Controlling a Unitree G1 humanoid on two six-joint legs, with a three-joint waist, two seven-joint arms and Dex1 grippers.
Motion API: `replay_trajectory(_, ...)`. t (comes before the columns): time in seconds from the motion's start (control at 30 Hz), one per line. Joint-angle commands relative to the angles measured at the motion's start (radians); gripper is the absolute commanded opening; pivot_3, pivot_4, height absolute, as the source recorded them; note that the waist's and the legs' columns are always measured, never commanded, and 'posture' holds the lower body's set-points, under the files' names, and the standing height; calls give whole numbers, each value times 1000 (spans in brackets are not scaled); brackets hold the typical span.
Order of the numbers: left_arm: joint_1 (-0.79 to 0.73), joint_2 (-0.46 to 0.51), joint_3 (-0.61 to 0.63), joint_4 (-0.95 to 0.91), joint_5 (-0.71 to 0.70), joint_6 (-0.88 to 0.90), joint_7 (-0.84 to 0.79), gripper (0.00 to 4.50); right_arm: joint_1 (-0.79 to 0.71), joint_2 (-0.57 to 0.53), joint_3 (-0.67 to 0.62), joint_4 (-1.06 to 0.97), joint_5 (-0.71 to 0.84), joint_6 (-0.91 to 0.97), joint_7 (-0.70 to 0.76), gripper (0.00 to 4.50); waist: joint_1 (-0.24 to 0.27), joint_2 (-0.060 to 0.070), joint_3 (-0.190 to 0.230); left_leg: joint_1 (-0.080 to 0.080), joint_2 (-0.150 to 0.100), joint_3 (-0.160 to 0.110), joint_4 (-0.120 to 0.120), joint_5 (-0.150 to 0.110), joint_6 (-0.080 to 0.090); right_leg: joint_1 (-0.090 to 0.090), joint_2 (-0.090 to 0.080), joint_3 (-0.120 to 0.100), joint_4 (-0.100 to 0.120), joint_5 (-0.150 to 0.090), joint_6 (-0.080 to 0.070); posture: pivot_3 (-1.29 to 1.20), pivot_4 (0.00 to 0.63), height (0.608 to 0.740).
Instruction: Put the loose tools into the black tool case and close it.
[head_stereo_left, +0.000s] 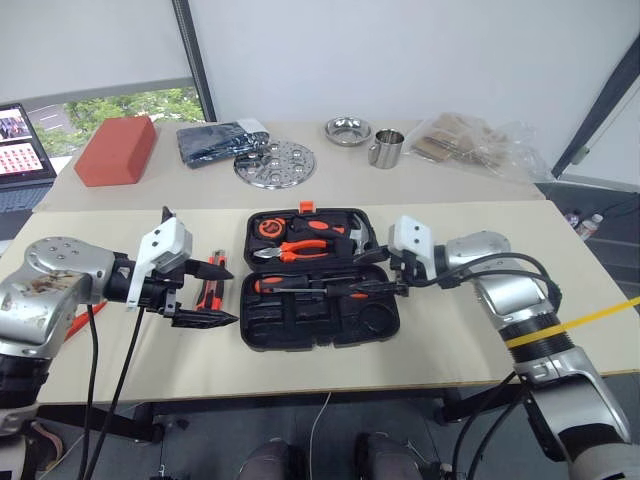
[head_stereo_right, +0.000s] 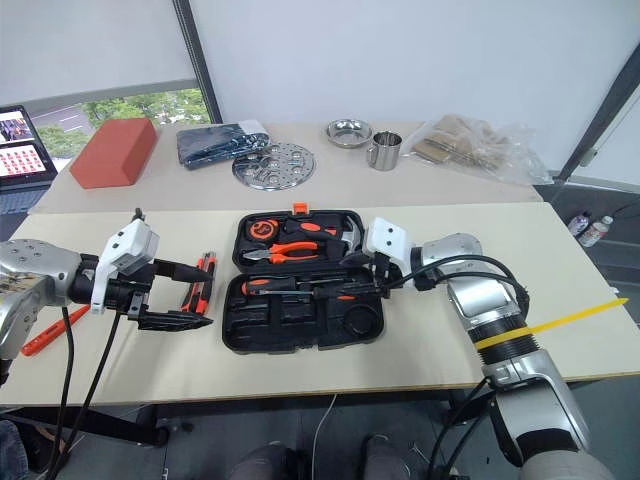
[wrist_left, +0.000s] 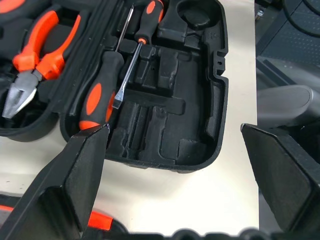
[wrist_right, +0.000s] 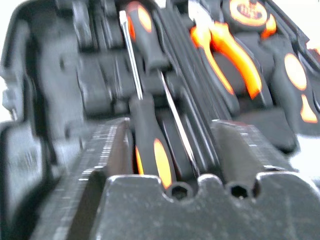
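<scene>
1. We see the black tool case (head_stereo_left: 318, 280) lying open on the bench (head_stereo_left: 470, 340), its two halves flat, between our two grippers.
2. Two black-and-orange screwdrivers (wrist_left: 102, 87) lie side by side in the near half of the case, along its hinge side.
3. The right gripper (head_stereo_left: 403, 283) is at the right end of those screwdrivers; in the right wrist view its jaws stand partly apart with one screwdriver handle (wrist_right: 152, 150) between them. We cannot tell whether they grip it.
4. The left gripper (head_stereo_left: 205, 295) hangs just beside the case's left edge, jaws spread wide and holding nothing.
5. An orange-black utility knife (head_stereo_left: 212, 282) lies on the bench at the left jaws, outside the case.
6. A thin red tester screwdriver (head_stereo_right: 52, 334) lies further out on the bench, beyond the left arm.
7. The far half of the case holds orange-handled pliers (head_stereo_left: 300, 247) and a hammer (head_stereo_left: 358, 236).
8. On a second bench behind lie a red block (head_stereo_left: 117, 150), a dark folded cloth (head_stereo_left: 213, 140), a perforated steel plate (head_stereo_left: 275, 163), a steel bowl (head_stereo_left: 348, 130), a steel mug (head_stereo_left: 386, 148) and a clear bag (head_stereo_left: 480, 145).
9. A laptop (head_stereo_left: 22, 150) sits at the far left, before a window.
</scene>
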Motion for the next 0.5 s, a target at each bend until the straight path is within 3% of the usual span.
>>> replay_trajectory(0.03, -34, 5, 6, 2, 5, -14, 2, 4500, -17, 18, 1, -32, -10, 15, -27, 1302, 0, 0, 0, 0, 0, 0, 0, 0, 0, 0, 0, 0, 0, 0, 0, 0, 150, 734)
replay_trajectory(0.17, -43, 2, 2, 13, 9, -19, -1, 4500, -6, 39, 92, 7, -115, -27, -64, 24, -1, 0, 0, 0, 0, 0, 0, 0, 0, 0, 0, 0, 0, 0, 0, 0, 150, 734)
replay_trajectory(0.33, -42, 0, 5, 13, 10, -19, 3, 4500, 62, 52, 203, 37, -234, -85, -93, 24, -7, -3, -2, 2, 0, 1, 0, 0, 0, 0, 0, 1, 1, 0, 0, 0, 150, 734)
replay_trajectory(0.5, -16, 11, 29, 5, 5, -8, 16, 4500, 61, 87, 118, -19, -176, -77, -128, 24, -13, -6, -4, 10, 1, 1, -2, 1, -2, 7, 1, 1, 1, -4, 3, 0, 150, 734)
